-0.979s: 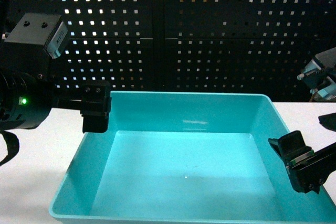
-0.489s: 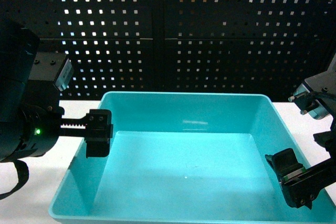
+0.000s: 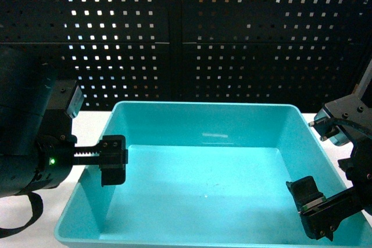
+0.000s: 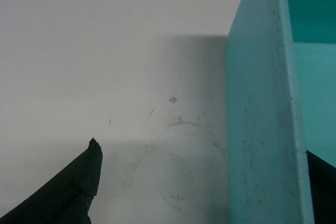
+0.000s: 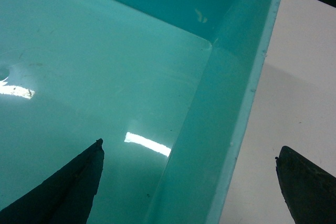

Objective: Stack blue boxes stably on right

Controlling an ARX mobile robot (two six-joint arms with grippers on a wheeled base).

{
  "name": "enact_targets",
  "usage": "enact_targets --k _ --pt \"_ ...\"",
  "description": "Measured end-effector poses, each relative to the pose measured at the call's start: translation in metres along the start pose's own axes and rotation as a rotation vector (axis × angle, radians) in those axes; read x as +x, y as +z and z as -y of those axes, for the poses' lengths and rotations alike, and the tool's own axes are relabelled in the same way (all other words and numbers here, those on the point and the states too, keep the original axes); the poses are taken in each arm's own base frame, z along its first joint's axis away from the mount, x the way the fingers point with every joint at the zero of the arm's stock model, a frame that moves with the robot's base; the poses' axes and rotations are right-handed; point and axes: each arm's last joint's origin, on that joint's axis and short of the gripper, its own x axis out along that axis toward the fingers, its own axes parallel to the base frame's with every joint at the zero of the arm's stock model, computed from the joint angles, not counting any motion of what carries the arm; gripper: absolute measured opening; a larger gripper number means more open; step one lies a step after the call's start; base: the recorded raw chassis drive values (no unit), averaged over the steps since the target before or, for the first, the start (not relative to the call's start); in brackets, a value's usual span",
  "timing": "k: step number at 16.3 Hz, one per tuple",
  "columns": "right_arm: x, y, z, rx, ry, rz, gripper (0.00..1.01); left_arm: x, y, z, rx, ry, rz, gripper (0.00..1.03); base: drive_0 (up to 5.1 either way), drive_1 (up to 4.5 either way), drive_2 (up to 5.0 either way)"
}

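Head view: white table (image 3: 87,121) carries one big turquoise blue box (image 3: 203,121), dead centre, filling the near frame. Left gripper (image 4: 199,182) spreads wide astride the box's left wall, one finger inside, one outside. Right gripper (image 5: 189,182) likewise gapes across the right wall, nothing clamped.

— What stands at the far side?
— A black pegboard wall (image 3: 232,33), dotted with small square holes; light shows through many of them, most thickly left of centre.
— And underneath?
— A white table (image 4: 79,51). In the left wrist view its surface carries faint ring-shaped marks (image 4: 178,166) and a small speck (image 4: 172,99). A strip of the same white surface shows at the right in the right wrist view.
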Motion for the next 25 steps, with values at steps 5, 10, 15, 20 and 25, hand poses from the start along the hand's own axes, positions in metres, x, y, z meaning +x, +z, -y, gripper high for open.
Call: enact_targets --k 5,10,15,20,25 --pt "0.004 -0.005 -0.001 0.015 -0.003 -0.021 0.98 0.006 -0.006 -0.001 -0.028 -0.005 -0.024 0.98 0.0 0.0 0.0" --pt "0.004 -0.003 0.001 0.019 -0.025 0.002 0.55 -0.002 -0.006 0.005 -0.028 -0.016 -0.025 0.98 0.0 0.0 0.0" --pt "0.006 -0.003 0.0 0.096 -0.018 0.011 0.13 -0.003 -0.006 0.006 -0.05 0.014 -0.029 0.98 0.0 0.0 0.0" --pt "0.007 0.0 0.001 0.164 -0.007 0.027 0.07 -0.004 -0.011 0.01 -0.115 -0.015 -0.073 0.98 0.0 0.0 0.0" --pt "0.007 -0.001 0.002 0.169 -0.01 0.029 0.07 -0.005 -0.011 0.015 -0.183 -0.028 -0.089 0.92 0.0 0.0 0.0"
